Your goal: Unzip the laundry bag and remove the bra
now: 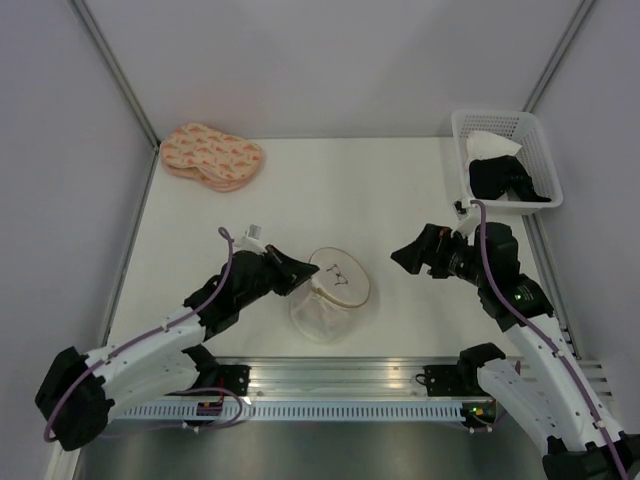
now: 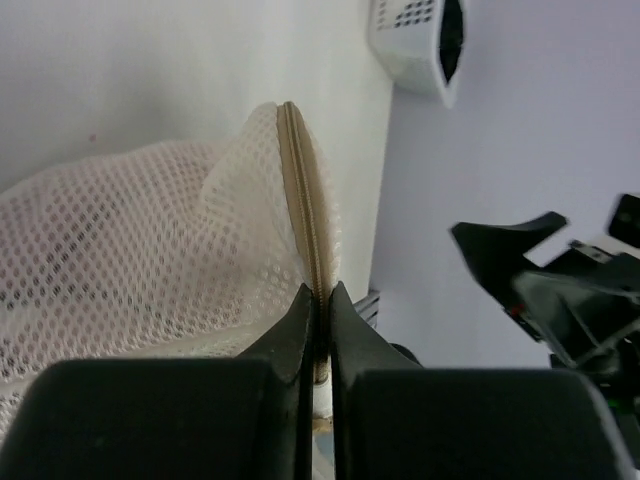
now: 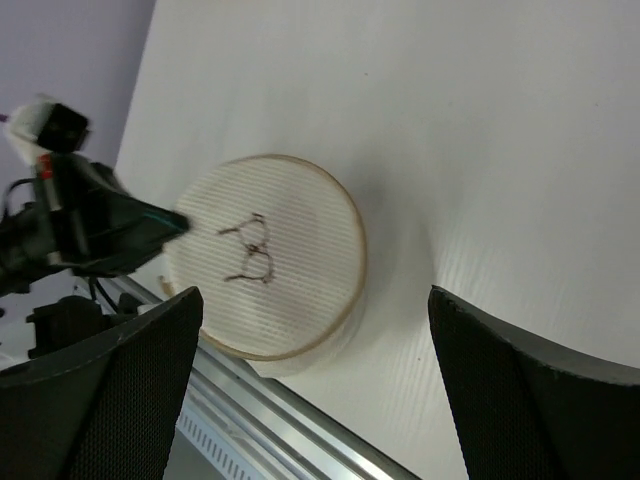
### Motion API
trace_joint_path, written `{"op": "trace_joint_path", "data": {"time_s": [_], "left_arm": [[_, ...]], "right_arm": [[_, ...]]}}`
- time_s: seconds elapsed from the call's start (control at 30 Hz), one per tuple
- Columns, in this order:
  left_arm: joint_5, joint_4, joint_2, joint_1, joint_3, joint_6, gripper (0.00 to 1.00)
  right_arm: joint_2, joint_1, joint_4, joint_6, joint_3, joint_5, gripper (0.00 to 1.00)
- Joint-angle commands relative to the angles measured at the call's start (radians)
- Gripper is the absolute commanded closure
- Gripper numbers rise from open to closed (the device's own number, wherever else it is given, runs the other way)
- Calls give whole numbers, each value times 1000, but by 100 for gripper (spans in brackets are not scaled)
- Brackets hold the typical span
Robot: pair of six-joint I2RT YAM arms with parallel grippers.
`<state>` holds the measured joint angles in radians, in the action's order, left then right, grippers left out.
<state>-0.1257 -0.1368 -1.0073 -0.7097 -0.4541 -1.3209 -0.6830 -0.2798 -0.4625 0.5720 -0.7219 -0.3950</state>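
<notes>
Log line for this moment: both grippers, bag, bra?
left gripper: shut on laundry bag rim seam | right gripper: open, right of bag, not touching | bag: no opening visible | bra: not visible

White table (image 1: 400, 190): 2 peach pads (image 1: 210, 155) stacked, upper left; white lattice basket (image 1: 490, 120) at upper right corner; mesh laundry bag (image 1: 335, 290) lower ctr, nr front edge.

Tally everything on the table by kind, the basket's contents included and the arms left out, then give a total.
White mesh drum-shaped laundry bag: 1
Peach oval patterned pads: 2
White plastic lattice basket: 1
Black garment, in the basket: 1
White cloth, in the basket: 1
Total: 6
</notes>
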Motion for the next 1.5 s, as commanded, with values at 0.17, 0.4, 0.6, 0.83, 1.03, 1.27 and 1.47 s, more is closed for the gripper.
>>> {"op": "trace_joint_path", "data": {"time_s": [0.17,0.4,0.6,0.83,1.03,1.27,1.47], "left_arm": [[797,272,87,-247,-116,-31,98],[1071,485,-249,-361,-368,-75,98],[1045,487,-338,-364,-462,-176,98],[933,418,-323,-364,-428,-288,98],[876,280,-231,-366,-302,-288,98],[854,215,-151,-367,-227,-278,98],[850,54,-105,-366,-143,-196,98]], "right_arm": [[-99,-33,-113,-130,-103,145,2],[-182,-145,-96,-121,-126,206,2],[-233,-249,-48,-66,-133,251,2],[-323,-482,142,84,-74,335,2],[-388,-594,248,202,-73,478,2],[-484,-618,151,315,-160,599,2],[-566,-667,71,371,-223,610,4]]}}
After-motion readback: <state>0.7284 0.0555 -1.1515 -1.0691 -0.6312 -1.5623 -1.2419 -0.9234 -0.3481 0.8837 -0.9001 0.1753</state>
